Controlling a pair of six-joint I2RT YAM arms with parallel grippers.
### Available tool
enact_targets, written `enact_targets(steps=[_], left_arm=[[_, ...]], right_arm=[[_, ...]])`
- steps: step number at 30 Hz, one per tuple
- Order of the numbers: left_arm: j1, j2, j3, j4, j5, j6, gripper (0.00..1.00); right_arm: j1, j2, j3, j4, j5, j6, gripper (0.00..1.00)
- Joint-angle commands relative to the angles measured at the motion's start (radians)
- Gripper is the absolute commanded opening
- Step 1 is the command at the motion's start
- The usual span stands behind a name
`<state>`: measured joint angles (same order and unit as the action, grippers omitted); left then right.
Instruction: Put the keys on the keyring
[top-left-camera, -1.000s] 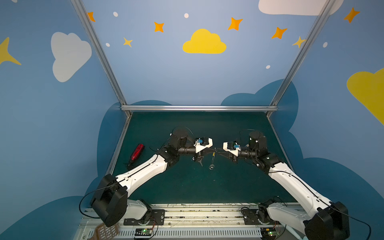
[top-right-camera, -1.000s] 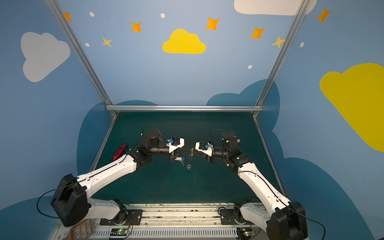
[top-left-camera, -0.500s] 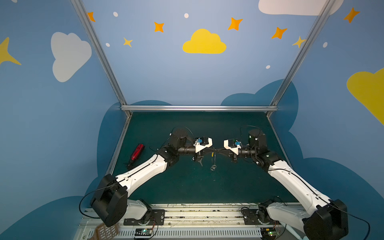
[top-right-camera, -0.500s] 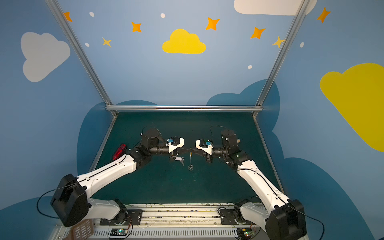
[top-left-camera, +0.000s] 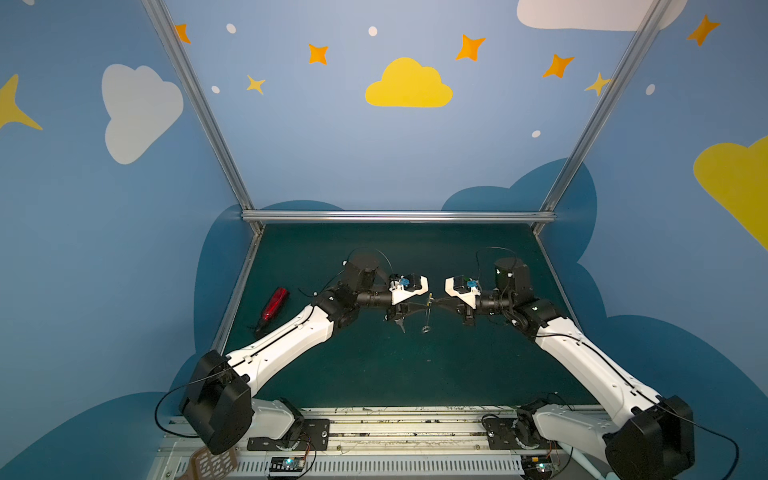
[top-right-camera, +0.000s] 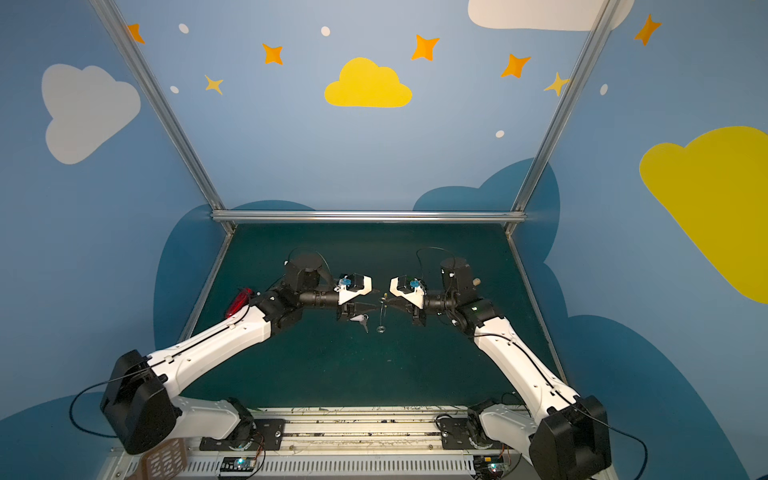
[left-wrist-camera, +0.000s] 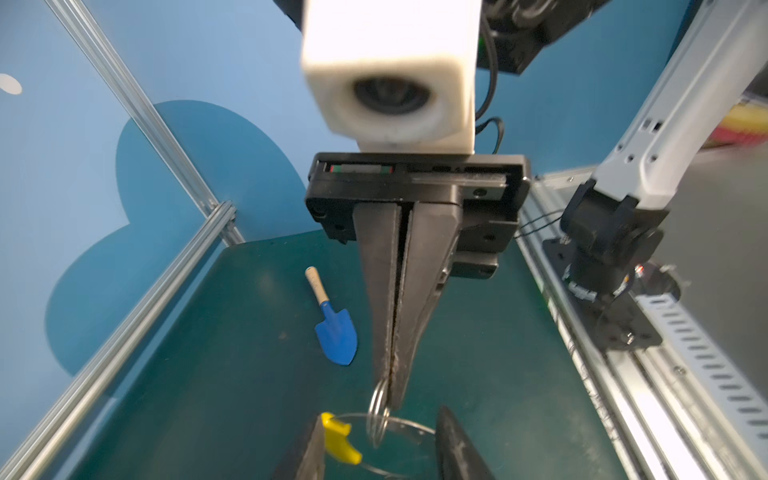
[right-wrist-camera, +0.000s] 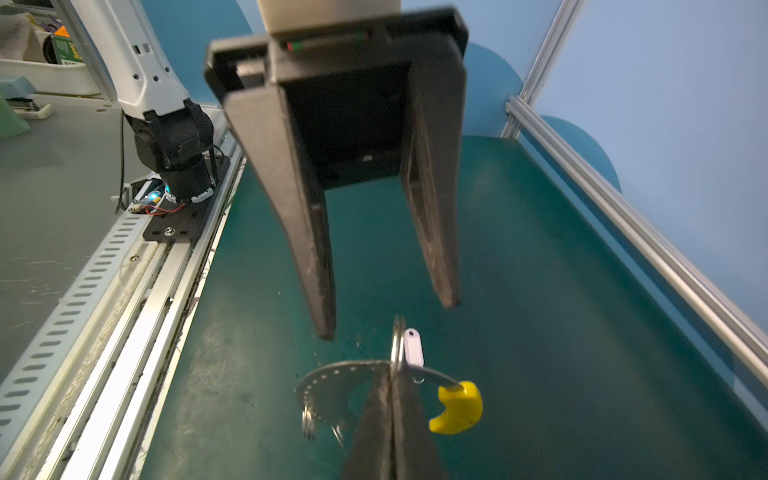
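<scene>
The keyring hangs upright between both grippers, edge-on in both top views. Its grey holed band and yellow arc face the right wrist camera. A silver split ring circles the band. My right gripper is shut on that ring. My left gripper stands open with the hoop between its fingers, touching nothing that I can see. The keys' white tag lies beside the ring. In a top view the silver key lies on the mat below the left gripper.
A blue toy shovel with a wooden handle lies on the green mat behind the right arm. A red tool lies by the left frame rail. Aluminium rails and blue walls close the mat on three sides.
The right gripper has moved left toward the hoop and shut on the split ring. The left gripper, shut before, has opened.
</scene>
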<state>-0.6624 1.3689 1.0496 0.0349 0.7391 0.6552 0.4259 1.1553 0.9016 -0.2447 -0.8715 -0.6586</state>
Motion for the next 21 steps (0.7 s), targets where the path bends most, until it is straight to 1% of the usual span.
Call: enact_targets(steps=[1,3,4,6,9,13,16,21], left_arm=[[-0.003,-0.029,0.037,-0.136,-0.088,0.103,0.44],[-0.004,-0.034,0.038,-0.149,-0.102,0.129,0.39],[-0.006,-0.034,0.038,-0.153,-0.109,0.135,0.38],[-0.010,-0.032,0.044,-0.167,-0.118,0.148,0.38],[-0.027,-0.025,0.051,-0.175,-0.159,0.168,0.39],[-0.058,-0.016,0.056,-0.162,-0.248,0.199,0.39],[-0.075,-0.018,0.052,-0.130,-0.300,0.205,0.38],[-0.089,-0.021,0.044,-0.104,-0.327,0.212,0.36]], right_arm=[[-0.003,0.006,0.052,-0.096,0.064,-0.032,0.00],[-0.003,0.006,0.063,-0.114,0.081,-0.036,0.00],[-0.001,0.008,0.073,-0.129,0.085,-0.038,0.00],[0.001,0.020,0.098,-0.163,0.083,-0.065,0.00],[0.005,0.039,0.132,-0.213,0.079,-0.095,0.00],[0.006,0.046,0.149,-0.224,0.062,-0.091,0.00],[0.013,0.053,0.164,-0.248,0.078,-0.095,0.00],[0.021,0.067,0.191,-0.291,0.079,-0.108,0.00]])
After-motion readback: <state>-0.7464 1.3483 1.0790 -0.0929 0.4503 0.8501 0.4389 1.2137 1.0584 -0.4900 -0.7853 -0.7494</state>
